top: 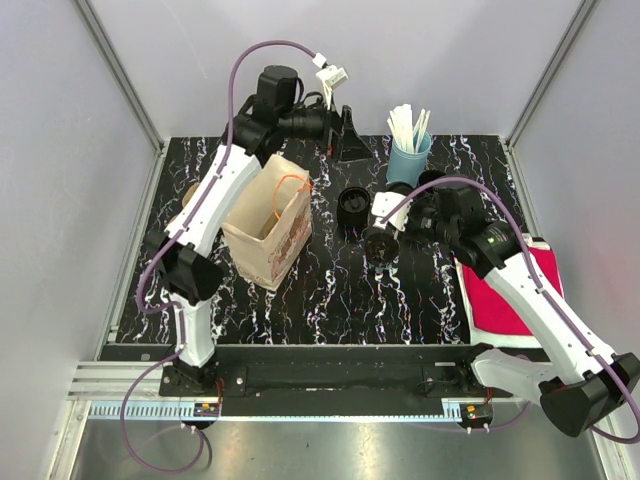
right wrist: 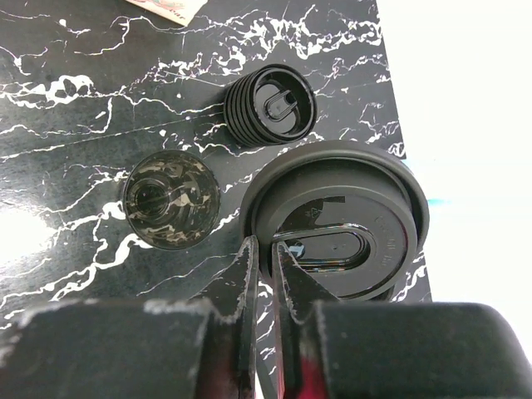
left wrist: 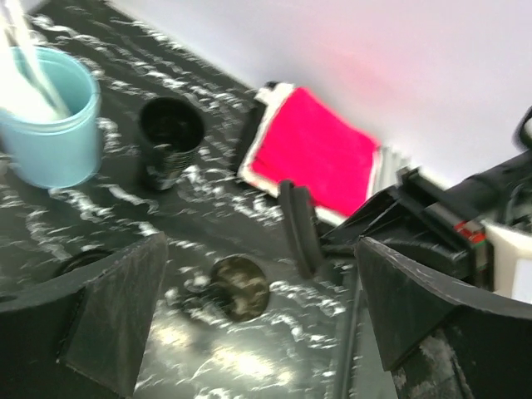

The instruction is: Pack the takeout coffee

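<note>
The right gripper (right wrist: 263,253) is clenched on the rim of the black coffee lid (right wrist: 332,191) near the table's centre. In its wrist view, a ribbed stack of black lids (right wrist: 270,106) stands at the lid's 11 o'clock and a small dark cup (right wrist: 170,199) sits at its 9 o'clock. The left gripper (left wrist: 262,299) hangs at the table's 12 o'clock, fingers wide apart around nothing. The paper bag (top: 268,225) stands open at 9 o'clock, a blue cup (top: 408,160) holding white sticks is at 1 o'clock, and a pink cloth (top: 497,285) lies at 4 o'clock.
</note>
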`<act>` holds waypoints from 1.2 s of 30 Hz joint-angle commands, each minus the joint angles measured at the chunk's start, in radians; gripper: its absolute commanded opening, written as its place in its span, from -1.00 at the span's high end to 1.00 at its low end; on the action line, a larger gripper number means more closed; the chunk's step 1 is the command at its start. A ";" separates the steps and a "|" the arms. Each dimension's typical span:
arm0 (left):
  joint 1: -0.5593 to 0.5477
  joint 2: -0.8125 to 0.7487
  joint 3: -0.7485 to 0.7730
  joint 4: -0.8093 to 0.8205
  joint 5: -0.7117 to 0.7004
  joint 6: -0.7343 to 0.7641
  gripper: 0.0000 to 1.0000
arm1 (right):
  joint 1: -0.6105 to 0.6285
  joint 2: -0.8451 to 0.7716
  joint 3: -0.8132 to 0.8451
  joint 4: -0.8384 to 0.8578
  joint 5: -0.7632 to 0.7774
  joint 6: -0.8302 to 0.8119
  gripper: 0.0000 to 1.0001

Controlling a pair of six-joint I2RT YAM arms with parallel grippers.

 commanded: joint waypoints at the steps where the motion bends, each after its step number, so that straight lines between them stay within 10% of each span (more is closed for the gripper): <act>1: -0.022 -0.147 -0.015 -0.104 -0.161 0.274 -0.98 | 0.000 -0.005 -0.010 0.003 0.038 0.045 1.00; 14: -0.235 -0.512 -0.468 -0.092 -0.428 0.638 -0.98 | -0.204 0.083 -0.018 -0.007 -0.143 0.155 1.00; 36: -0.410 -0.554 -1.032 0.000 -0.680 0.876 -0.98 | -0.287 0.184 0.128 -0.119 -0.185 0.258 1.00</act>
